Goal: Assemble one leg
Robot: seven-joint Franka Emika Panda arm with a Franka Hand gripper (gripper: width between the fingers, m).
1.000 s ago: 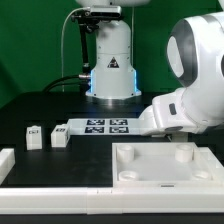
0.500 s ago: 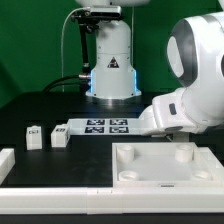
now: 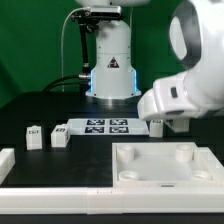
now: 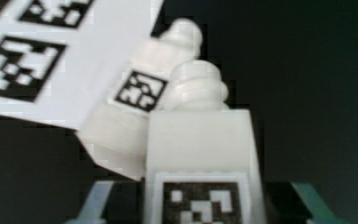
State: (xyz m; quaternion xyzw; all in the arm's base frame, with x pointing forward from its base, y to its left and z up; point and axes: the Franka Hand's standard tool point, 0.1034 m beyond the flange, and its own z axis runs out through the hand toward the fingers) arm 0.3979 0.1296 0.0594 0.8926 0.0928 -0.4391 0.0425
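Observation:
In the wrist view a white leg (image 4: pixel 202 160) with a square tag on its near face sits between my fingertips. One finger (image 4: pixel 108 200) is on each side. My gripper (image 4: pixel 204 205) is closed on it. One more leg lies just beyond it, beside the marker board (image 4: pixel 43 50). In the exterior view my gripper (image 3: pixel 157 126) is low at the right end of the marker board (image 3: pixel 100 127). Two other legs (image 3: pixel 33 135) (image 3: pixel 58 137) stand at that view's left.
The large white square slab (image 3: pixel 165 170) with round corner sockets lies in front of the gripper. A white L-shaped part (image 3: pixel 6 160) lies at the exterior view's left edge. The robot base (image 3: pixel 110 60) stands behind the marker board.
The arm's upper body has risen. The hand and fingers now show at the right end of the marker board.

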